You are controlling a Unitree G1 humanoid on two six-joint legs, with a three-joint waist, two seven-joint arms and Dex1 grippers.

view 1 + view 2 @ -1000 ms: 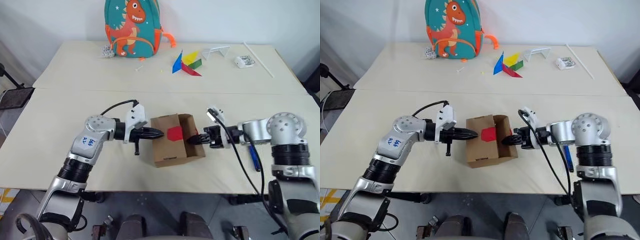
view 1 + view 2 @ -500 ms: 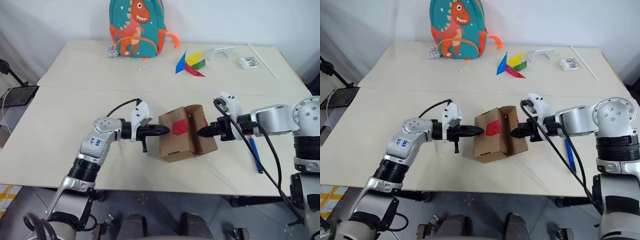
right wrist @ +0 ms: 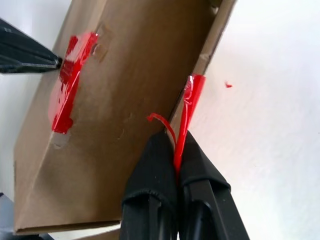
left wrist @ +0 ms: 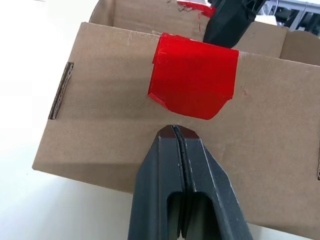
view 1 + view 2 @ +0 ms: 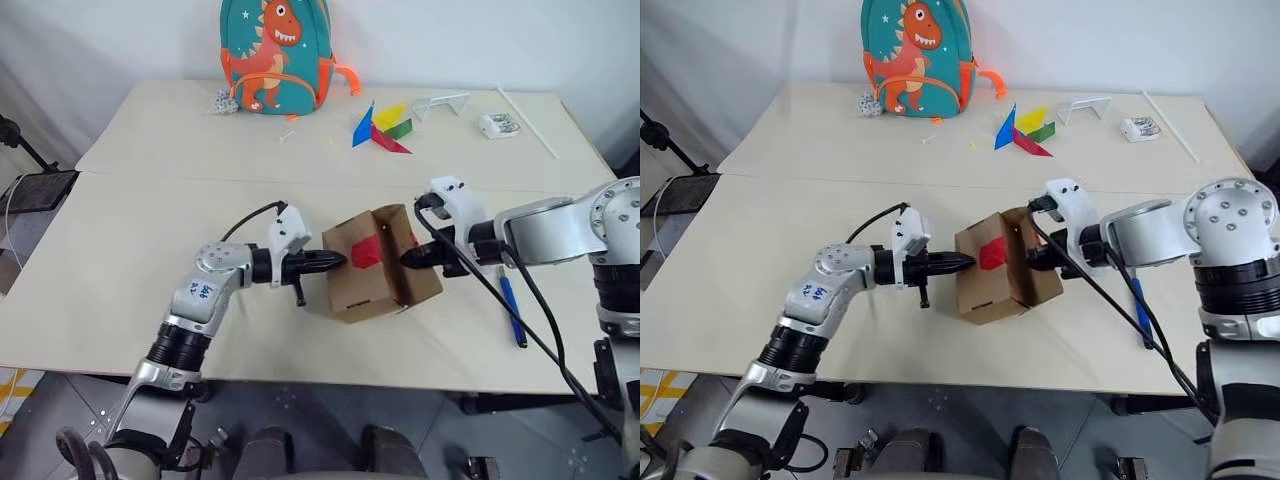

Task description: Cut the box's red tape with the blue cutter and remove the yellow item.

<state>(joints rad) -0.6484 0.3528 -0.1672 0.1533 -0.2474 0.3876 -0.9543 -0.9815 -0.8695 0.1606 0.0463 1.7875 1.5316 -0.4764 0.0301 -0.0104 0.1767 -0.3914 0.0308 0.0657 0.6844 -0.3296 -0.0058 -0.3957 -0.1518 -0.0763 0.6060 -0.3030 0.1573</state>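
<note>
Left eye view had the box [image 5: 378, 265] mid-table, tilted, my shut left gripper [image 5: 338, 262] at its 9 o'clock, right gripper [image 3: 176, 150] pinching red tape [image 3: 187, 107] at 3; light, flimsy, grab flap edges.

Bright, even overhead light; soft shadows under the box [image 5: 378, 268]; sharp close-ups.
</note>
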